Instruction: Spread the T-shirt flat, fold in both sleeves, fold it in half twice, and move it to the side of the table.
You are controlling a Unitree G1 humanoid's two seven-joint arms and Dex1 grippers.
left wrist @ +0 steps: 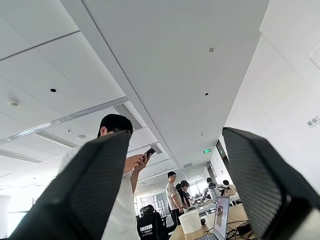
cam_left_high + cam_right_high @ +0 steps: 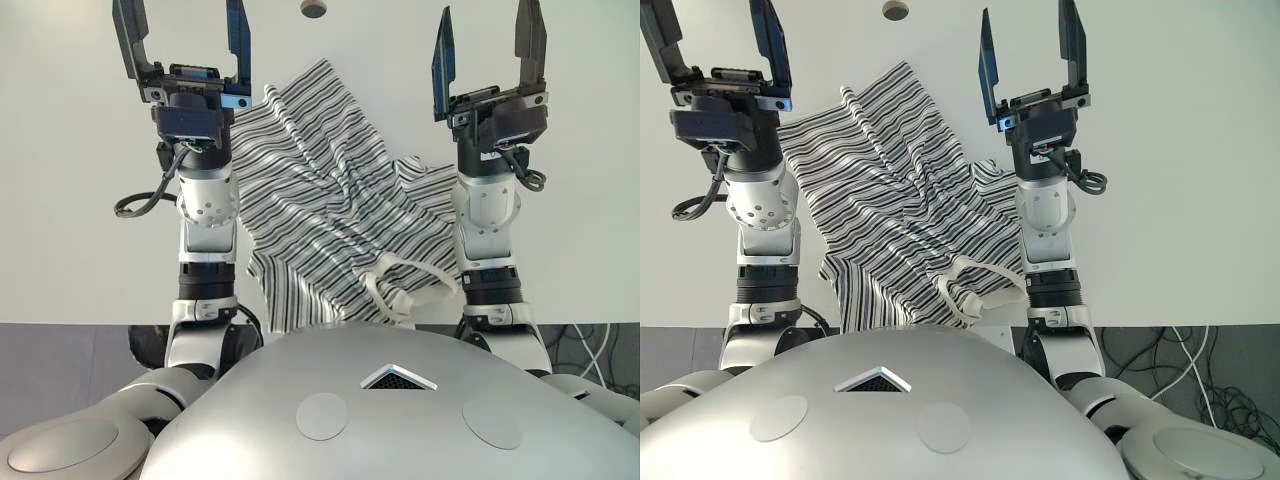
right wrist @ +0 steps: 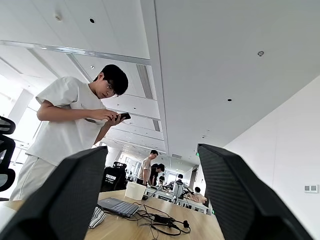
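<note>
Lying crumpled at frame centre on the smooth white table (image 2: pixel 70 130), the black-and-white striped T-shirt (image 2: pixel 330 200) shows soft folds and a white collar (image 2: pixel 398 303). At upper left and upper right, the left gripper (image 2: pixel 185 35) and right gripper (image 2: pixel 487 45) stand spread wide, holding nothing. The wrist views add their dark textured pads (image 1: pixel 260 185) against a ceiling (image 1: pixel 165 60).

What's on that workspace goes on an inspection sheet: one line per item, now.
Surface: white table.
Job's things: striped T-shirt, crumpled and unfolded, lying between the arms.
Clutter: small round tan thing at the table's far edge.
Claws: left claw and right claw both open, holding nothing, pointing upward.
Cables: black loop beside the left arm; loose cables on the floor.
Surroundings: office ceiling overhead.
</note>
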